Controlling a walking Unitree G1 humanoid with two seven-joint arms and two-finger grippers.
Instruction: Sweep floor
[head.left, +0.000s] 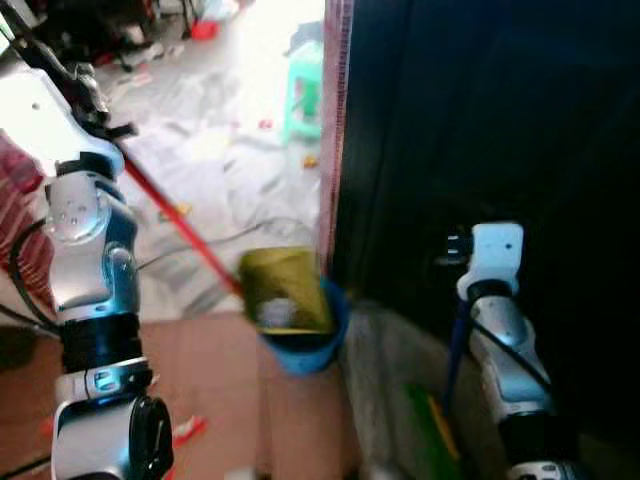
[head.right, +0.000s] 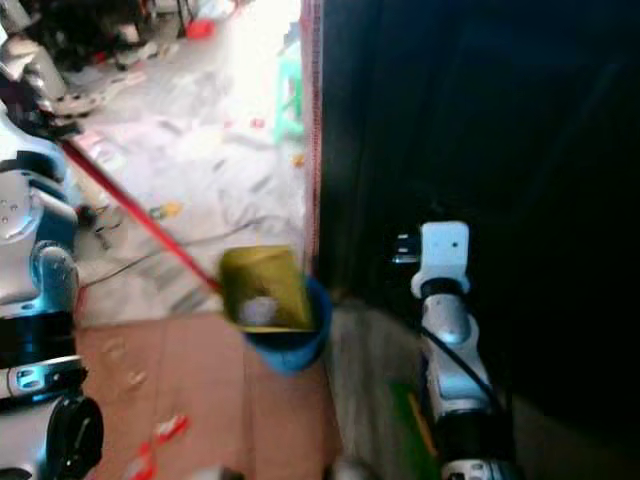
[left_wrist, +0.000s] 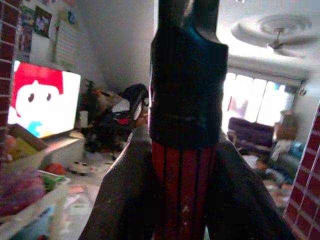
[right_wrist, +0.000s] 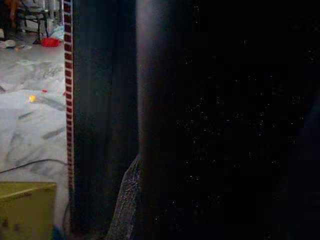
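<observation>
Down by the foot of a tall dark panel (head.left: 480, 120) edged with a red-and-white checked strip (head.left: 333, 120), a blue bucket (head.left: 305, 350) stands on the reddish-brown floor (head.left: 210, 370), and a yellow dustpan (head.left: 283, 288) sits tipped into its mouth with a pale lump of rubbish in it. A red handle (head.left: 175, 225) slants from the dustpan up and away from the bucket toward the left arm (head.left: 85, 250), which is raised beside the bucket. Seen from the left wrist, the left gripper (left_wrist: 182, 200) is clenched around this red handle, whose black end cap (left_wrist: 185, 85) stands above the fingers (left_wrist: 120, 205). Beyond the bucket, away from the robot, the floor turns to pale marble (head.left: 220, 150) strewn with small scraps; a green plastic stool (head.left: 305, 90) stands there close to the checked strip. On the other side of the bucket the right arm (head.left: 500, 320) reaches along the dark panel with a thin blue pole (head.left: 457, 345) beside it; the right gripper is closed around this pole. A small red scrap (head.left: 188, 430) lies on the reddish floor nearer the robot than the bucket.
</observation>
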